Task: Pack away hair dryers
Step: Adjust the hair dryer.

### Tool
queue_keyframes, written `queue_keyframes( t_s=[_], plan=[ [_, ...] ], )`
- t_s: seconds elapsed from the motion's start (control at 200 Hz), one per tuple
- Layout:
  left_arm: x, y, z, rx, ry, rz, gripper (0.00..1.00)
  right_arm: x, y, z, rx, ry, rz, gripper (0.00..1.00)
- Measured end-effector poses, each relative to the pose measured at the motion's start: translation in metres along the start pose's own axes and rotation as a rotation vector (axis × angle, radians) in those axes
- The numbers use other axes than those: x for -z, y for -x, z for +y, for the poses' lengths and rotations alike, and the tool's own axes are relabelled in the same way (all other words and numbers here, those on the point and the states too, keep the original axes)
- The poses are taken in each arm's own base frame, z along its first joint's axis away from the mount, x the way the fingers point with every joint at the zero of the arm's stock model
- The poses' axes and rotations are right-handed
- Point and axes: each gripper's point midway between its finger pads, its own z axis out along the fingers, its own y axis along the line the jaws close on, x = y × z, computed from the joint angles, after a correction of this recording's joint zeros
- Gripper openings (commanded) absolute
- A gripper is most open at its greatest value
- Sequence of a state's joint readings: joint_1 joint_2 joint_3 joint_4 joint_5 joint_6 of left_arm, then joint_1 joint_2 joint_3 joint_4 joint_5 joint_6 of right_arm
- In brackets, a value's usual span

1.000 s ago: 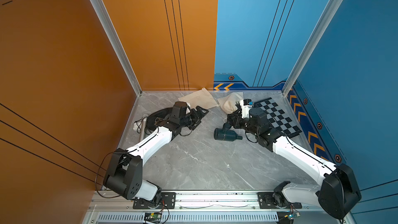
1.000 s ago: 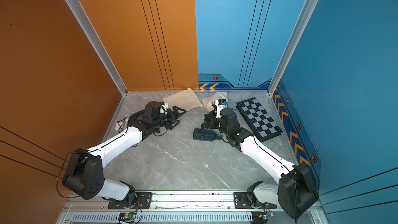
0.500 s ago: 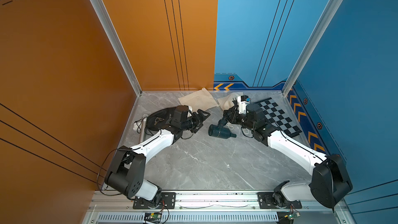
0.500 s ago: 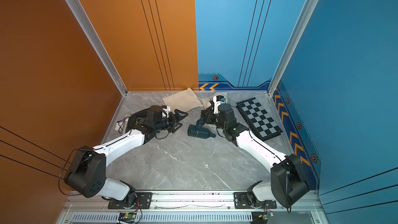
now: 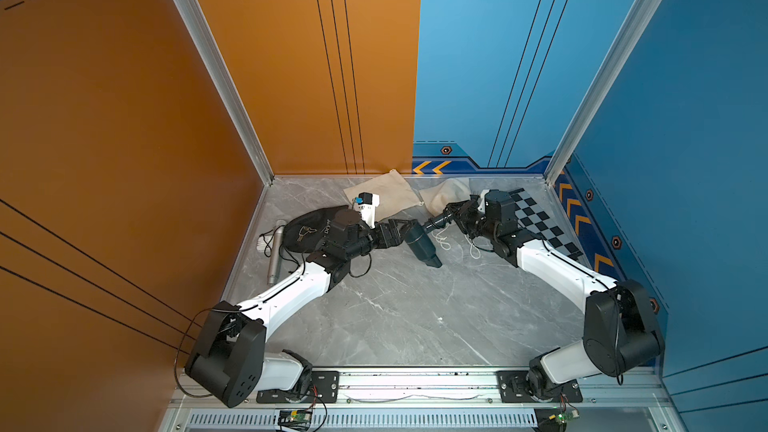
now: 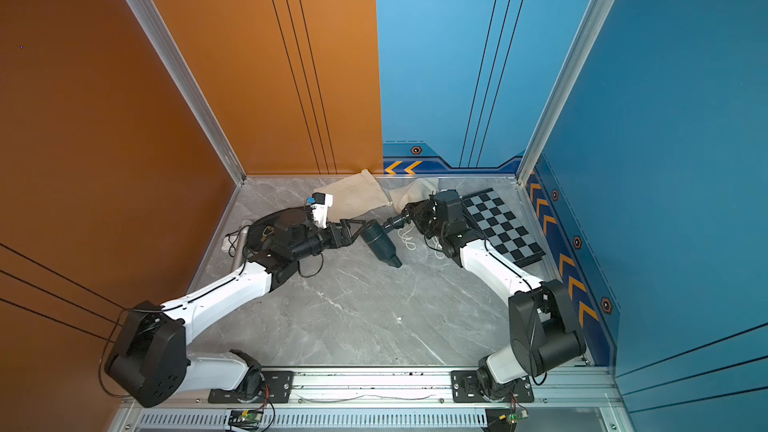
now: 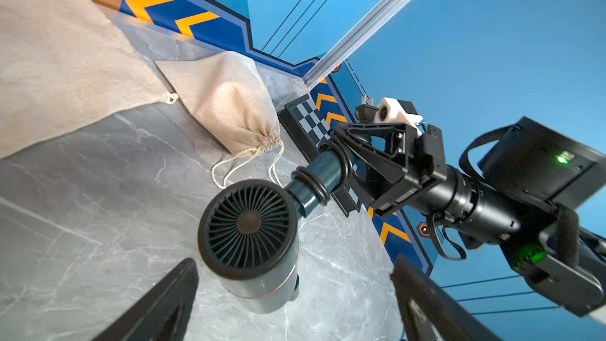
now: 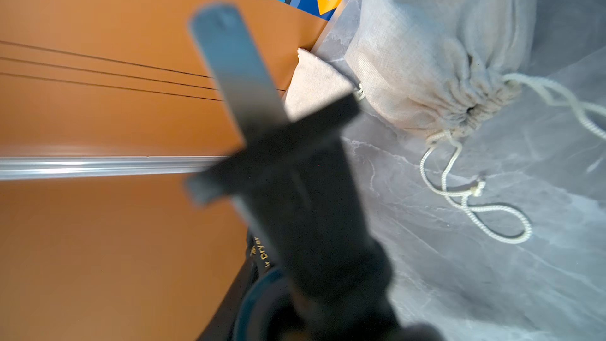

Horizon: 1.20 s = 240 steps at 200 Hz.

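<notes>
I read left gripper (image 5: 405,231) spread wide, holding nothing, facing the barrel's grille end | blackish teal dryer (image 5: 420,243) past table (image 5: 395,317) centre toward 12 o'clock, nozzle pointing 5 o'clock | right gripper (image 5: 451,214) at its 2 o'clock, clamped on the handle | beige pouches (image 5: 388,197) beyond, 12 o'clock.

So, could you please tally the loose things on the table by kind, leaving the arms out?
Hair dryer, dark teal: 1
Beige pouches: 2
Black pouch: 1
Silver rod: 1
Checkered board: 1
Total: 6
A small white item beside the rod is too small to identify, so it is not counted.
</notes>
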State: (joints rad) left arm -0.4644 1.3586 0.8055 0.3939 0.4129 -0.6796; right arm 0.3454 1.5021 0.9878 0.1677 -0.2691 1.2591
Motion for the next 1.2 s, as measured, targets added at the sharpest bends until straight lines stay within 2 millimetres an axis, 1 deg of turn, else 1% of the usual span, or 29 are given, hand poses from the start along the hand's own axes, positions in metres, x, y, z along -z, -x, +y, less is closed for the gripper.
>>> queue_keyframes(
  t_s=[0.17,0.285,0.355,0.54,0.691,0.866,0.976,1.201],
  plan=[
    [-0.003,0.004,0.006,-0.045,-0.054,-0.025,0.96,-0.002,0.0,-0.005,-0.157,0.043,0.005,0.09],
    [-0.005,0.007,0.01,-0.038,-0.094,-0.054,0.96,-0.003,0.0,-0.009,-0.23,0.067,-0.001,0.09],
    [-0.007,0.006,0.008,-0.039,-0.124,-0.062,0.96,-0.003,0.0,-0.009,-0.263,0.079,-0.002,0.09],
    [-0.01,0.009,-0.005,-0.077,-0.211,-0.069,0.97,-0.001,0.003,0.004,-0.319,0.135,-0.004,0.09],
    [-0.015,0.013,-0.009,-0.11,-0.246,-0.065,0.97,0.0,0.007,0.008,-0.348,0.159,-0.009,0.09],
    [-0.021,0.026,-0.017,-0.142,-0.288,-0.07,0.97,0.002,0.014,0.011,-0.383,0.173,-0.02,0.09],
    [-0.025,0.036,-0.022,-0.158,-0.314,-0.072,0.98,0.006,0.017,0.016,-0.391,0.187,-0.026,0.09],
    [-0.021,0.048,-0.032,-0.192,-0.364,-0.076,0.99,0.016,0.014,0.031,-0.384,0.224,0.002,0.09]
  ],
)
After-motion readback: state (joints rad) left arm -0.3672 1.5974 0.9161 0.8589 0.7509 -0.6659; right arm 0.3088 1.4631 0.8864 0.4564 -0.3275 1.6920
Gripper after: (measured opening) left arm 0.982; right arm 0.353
